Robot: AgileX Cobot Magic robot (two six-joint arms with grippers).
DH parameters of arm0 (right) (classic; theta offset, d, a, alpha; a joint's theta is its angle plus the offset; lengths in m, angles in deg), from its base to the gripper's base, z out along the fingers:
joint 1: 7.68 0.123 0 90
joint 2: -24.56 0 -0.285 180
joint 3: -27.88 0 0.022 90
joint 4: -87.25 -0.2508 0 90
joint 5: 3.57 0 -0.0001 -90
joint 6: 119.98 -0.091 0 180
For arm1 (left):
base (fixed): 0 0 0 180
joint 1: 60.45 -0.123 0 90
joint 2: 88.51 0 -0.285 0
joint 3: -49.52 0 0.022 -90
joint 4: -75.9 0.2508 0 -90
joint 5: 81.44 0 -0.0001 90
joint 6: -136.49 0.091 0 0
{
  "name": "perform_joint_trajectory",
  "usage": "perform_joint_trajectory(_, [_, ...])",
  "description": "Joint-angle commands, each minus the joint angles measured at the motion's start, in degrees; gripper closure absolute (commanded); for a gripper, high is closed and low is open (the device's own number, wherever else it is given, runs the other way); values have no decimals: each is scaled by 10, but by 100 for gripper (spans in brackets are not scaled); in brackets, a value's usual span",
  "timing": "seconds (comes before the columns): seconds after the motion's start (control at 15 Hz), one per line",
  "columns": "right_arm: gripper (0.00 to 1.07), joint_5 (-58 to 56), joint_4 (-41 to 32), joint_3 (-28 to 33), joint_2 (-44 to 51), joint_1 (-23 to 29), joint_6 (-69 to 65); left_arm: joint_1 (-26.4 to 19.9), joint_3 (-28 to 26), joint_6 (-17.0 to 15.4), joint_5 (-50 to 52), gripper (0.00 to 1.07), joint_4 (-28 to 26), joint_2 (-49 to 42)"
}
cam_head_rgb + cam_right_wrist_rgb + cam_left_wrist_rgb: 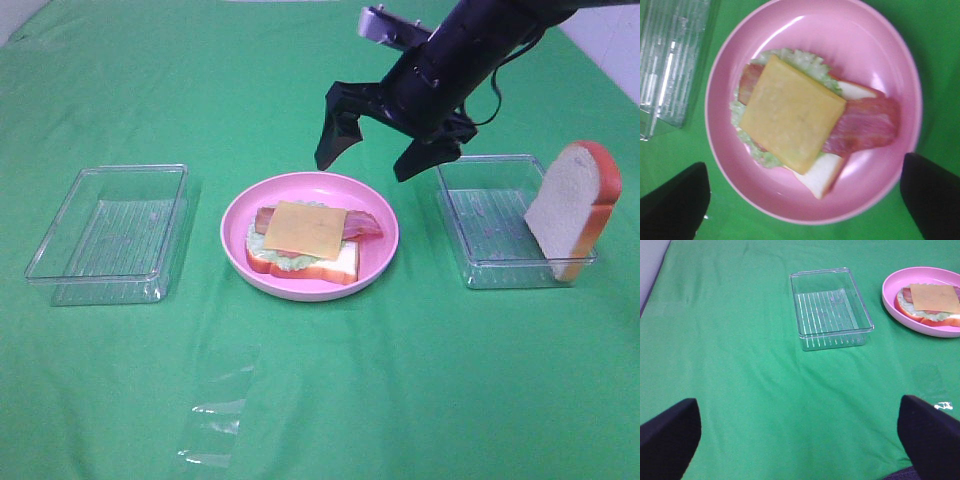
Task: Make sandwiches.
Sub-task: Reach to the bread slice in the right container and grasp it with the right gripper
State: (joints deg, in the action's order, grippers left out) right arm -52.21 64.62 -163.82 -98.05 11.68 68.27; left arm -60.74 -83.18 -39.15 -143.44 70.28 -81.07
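Pink plastic, round: plate (pixel 383 243), taken as landmark, standing on a green cloth worktop (pixel 400 380).

Item 1, sandwiches (pixel 305 243): one stack part-built on the plate. Bottom bread slice (pixel 826 171), lettuce (pixel 807 61), bacon (pixel 867 125), cheese slice (pixel 304 228) uppermost. No top slice on it yet.

Item 2, second bread slice (pixel 573 208): propped upright against the right side of the clear tray (pixel 478 265) just right of the plate.

Item 3, second clear tray (pixel 108 222): left of the plate, apart from it, nothing seen inside.

Item 4, right pincer (pixel 375 150): hangs above the plate's rear edge, jaws spread wide, holding nothing.

Item 5, left pincer (pixel 800 432): well left of the plate, over bare cloth, jaws spread apart, carrying nothing.

Item 6, scrap of clear film (pixel 215 425): on the cloth, in front of the plate.

Step in hand, by judgement: cheese laid, closing slice outstanding. Next move calls for the right pincer to travel to the right tray, take the leaning slice by its faces or crust, and lay it flat and square over the cheese.

Markings: no brand, label or writing legible on any item.
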Motion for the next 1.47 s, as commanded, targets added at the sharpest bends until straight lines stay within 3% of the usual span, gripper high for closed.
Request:
perform_joint_trajectory(0.07, [8,-34,72,-3,40,-7,-57,2,1,-1,2,7,-5,-9])
perform_joint_trajectory(0.4, [8,-178,104,-84,54,-102,-77,2,1,-1,2,7,-5,-9])
perform_joint_trajectory(0.73, [8,-213,183,-87,47,-197,-87,2,1,-1,2,7,-5,-9])
perform_joint_trajectory(1.47, [9,-231,202,-85,-65,-214,-83,2,1,-1,2,7,-5,-9])
